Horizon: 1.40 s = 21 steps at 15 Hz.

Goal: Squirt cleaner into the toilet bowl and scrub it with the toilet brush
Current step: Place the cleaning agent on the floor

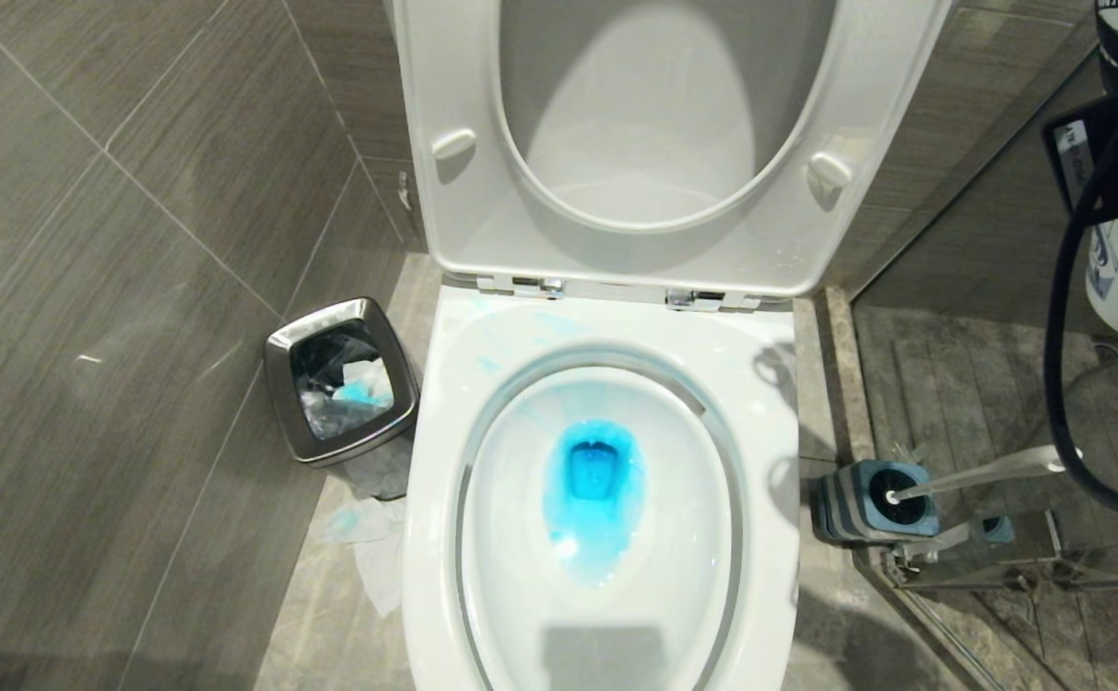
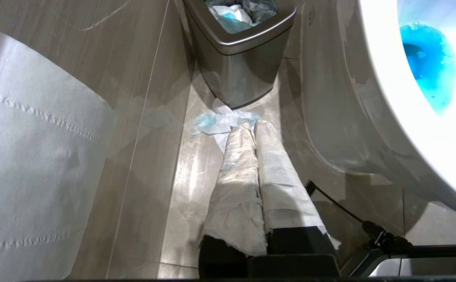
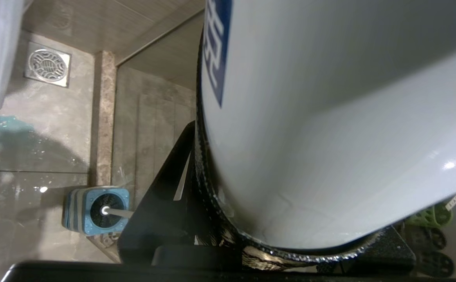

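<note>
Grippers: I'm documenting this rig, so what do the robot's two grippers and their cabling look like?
The left gripper has two long fingers wrapped in crumpled white paper over black bases, with a thin black cable beside them. The right gripper is black, with a rough textured pad; a thick black cable loops down from that arm.

My right gripper [image 3: 212,219] is almost wholly hidden behind the white bottle [image 3: 329,137] it clamps; I see only parts of 2 dark fingers. The bottle's top is cut off by the edge in both the head and right wrist views, and its blue label is too partial to read. The toilet brush [image 1: 986,472] hides its bristles inside its holder [image 1: 870,501]. The toilet bowl [image 1: 760,365] loses its front rim below the head view.
</note>
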Available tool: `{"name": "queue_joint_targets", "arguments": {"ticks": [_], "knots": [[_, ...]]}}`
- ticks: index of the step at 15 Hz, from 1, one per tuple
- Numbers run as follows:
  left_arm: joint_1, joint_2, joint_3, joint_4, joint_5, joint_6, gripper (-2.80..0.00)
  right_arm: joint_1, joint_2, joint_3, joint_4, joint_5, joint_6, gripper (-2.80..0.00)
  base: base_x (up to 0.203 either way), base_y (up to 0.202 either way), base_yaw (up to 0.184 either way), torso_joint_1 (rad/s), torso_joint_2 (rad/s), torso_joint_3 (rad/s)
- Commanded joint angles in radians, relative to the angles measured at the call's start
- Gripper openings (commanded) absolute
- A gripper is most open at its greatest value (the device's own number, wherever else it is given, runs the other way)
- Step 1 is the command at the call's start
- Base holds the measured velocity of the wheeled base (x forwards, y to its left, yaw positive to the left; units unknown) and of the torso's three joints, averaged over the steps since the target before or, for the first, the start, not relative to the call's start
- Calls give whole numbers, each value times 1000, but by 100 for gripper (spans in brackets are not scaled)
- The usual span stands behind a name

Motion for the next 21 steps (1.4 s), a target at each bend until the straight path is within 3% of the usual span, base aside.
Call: {"name": "queue_joint_targets", "arguments": {"ticks": [1, 3, 5, 8, 11, 14, 18, 21], "knots": [[0, 0, 0, 1, 0, 0, -280, -28, 2, -7, 7, -7, -12, -280, 0, 0, 0, 0, 0, 0], [0, 0, 0, 1, 0, 0, -280, -103, 2, -23, 103, 47, -21, -280, 0, 0, 0, 0, 0, 0], [0, 0, 0, -1, 0, 0, -280, -202, 4, -59, 221, 149, -19, -280, 0, 0, 0, 0, 0, 0], [0, 0, 0, 1, 0, 0, -280, -235, 4, -101, 273, 183, -12, -280, 0, 0, 0, 0, 0, 0], [0, 0, 0, 1, 0, 0, -280, -300, -7, -180, 417, 251, 36, -280, 0, 0, 0, 0, 0, 0], [0, 0, 0, -1, 0, 0, -280, -360, -18, -304, 620, 312, 175, -280, 0, 0, 0, 0, 0, 0], [0, 0, 0, -1, 0, 0, -280, -480, -41, -392, 871, 454, 487, -280, 0, 0, 0, 0, 0, 0], [0, 0, 0, -1, 0, 0, -280, -541, -57, -399, 1045, 579, 777, -280, 0, 0, 0, 0, 0, 0]]}}
